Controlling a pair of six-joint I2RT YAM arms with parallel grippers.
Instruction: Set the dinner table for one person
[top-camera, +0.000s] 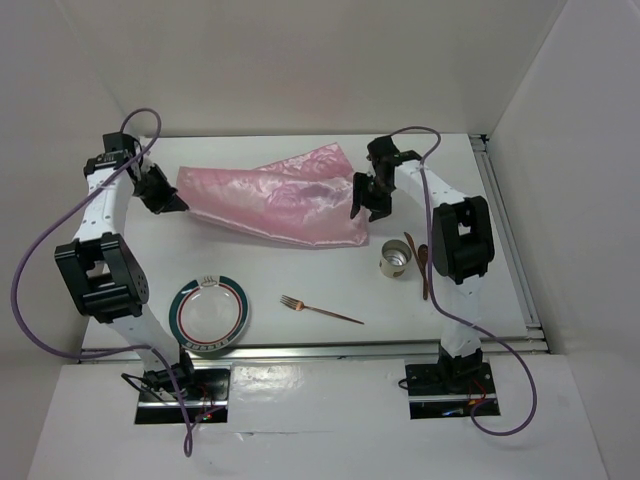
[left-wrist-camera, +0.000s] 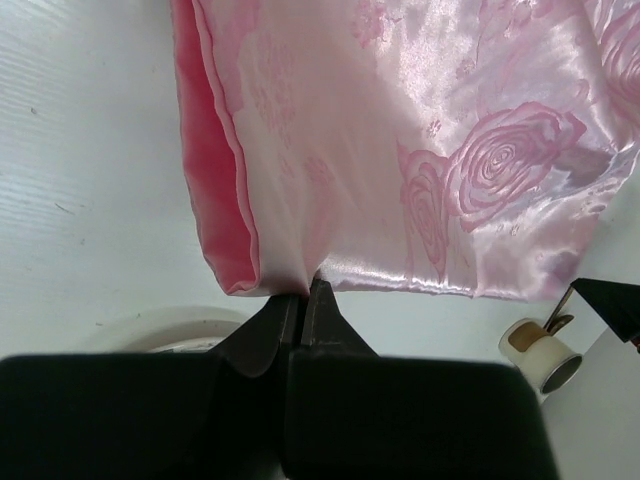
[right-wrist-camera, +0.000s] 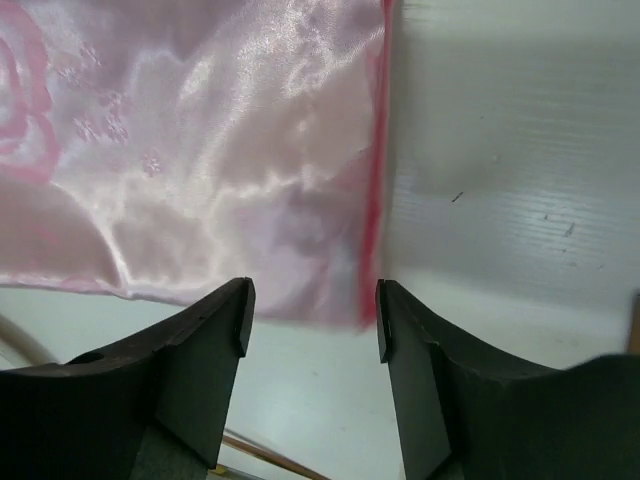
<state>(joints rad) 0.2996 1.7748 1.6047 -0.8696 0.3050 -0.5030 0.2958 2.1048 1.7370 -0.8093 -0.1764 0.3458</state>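
Note:
The pink satin cloth (top-camera: 275, 195) with a rose pattern lies rumpled and folded across the far middle of the white dinner table (top-camera: 300, 270). My left gripper (top-camera: 172, 203) is shut on the cloth's left corner (left-wrist-camera: 262, 285). My right gripper (top-camera: 368, 208) is open and empty, hovering just off the cloth's right near corner (right-wrist-camera: 365, 300). A plate (top-camera: 209, 315) with a green rim sits at the near left. A copper fork (top-camera: 320, 310) lies at the near middle. A cup (top-camera: 396, 261) stands beside a brown spoon and knife (top-camera: 422, 262) at the right.
Aluminium rails run along the table's near edge (top-camera: 330, 348) and right edge (top-camera: 510, 235). White walls enclose the table at the back and sides. The cup also shows in the left wrist view (left-wrist-camera: 540, 355).

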